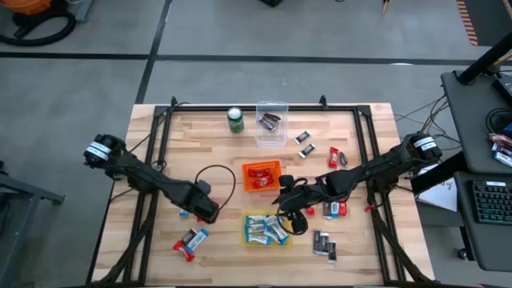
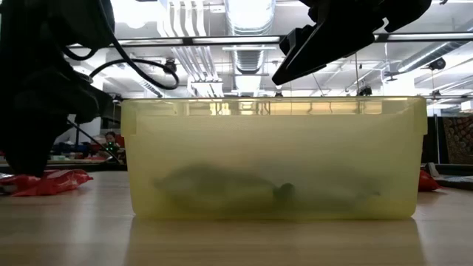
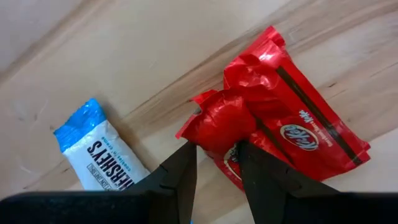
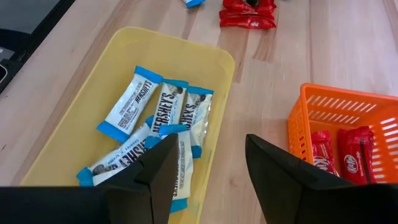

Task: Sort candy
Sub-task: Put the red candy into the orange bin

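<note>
Even indoor light from ceiling lamps, with soft and short shadows.

In the low view the ceiling lights (image 2: 244,18) are bright and glare behind the arms, so both arms look almost black against them; the yellow bin (image 2: 273,159) is near the lens and its contents are only blurred dark shapes. In the high view the wooden table (image 1: 200,144) is evenly lit and sharp. The red wrapper (image 3: 273,118) has small shiny reflections, and the own fingers in both wrist views are dark and soft.
</note>
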`<state>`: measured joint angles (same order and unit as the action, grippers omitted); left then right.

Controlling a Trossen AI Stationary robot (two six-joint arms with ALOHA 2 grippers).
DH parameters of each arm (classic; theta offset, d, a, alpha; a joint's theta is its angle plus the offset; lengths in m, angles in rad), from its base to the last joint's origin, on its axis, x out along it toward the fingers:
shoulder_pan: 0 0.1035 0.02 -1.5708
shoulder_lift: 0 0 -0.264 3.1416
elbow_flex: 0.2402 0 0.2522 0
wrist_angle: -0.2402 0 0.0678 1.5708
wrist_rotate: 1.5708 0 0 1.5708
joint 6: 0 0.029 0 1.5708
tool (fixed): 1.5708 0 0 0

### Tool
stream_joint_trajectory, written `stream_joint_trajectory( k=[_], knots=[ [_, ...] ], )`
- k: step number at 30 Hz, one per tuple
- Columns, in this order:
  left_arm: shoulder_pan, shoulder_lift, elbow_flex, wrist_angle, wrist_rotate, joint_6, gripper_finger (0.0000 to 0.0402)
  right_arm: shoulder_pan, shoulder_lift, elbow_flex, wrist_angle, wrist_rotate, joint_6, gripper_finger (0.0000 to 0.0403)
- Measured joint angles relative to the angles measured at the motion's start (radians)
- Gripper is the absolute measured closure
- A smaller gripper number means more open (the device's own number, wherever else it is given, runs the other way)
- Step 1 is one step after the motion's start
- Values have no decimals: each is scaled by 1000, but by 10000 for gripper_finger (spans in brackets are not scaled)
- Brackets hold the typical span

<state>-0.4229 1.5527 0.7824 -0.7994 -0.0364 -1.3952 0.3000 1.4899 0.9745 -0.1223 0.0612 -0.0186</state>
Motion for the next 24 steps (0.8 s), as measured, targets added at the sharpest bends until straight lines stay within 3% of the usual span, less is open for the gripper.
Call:
stream_joint_trajectory(
  k=[5,11,19,24],
  knots=[
    [0,5,11,-2,-4,51,320,0,0,-1,0,0,4,230],
    [-1,2,10,3,-4,79,391,0,0,-2,0,0,9,231],
    [-3,-52,7,3,-31,109,400,0,0,-2,0,0,11,232],
    [-8,-120,32,0,-102,168,401,0,0,-2,0,0,11,234]
  ],
)
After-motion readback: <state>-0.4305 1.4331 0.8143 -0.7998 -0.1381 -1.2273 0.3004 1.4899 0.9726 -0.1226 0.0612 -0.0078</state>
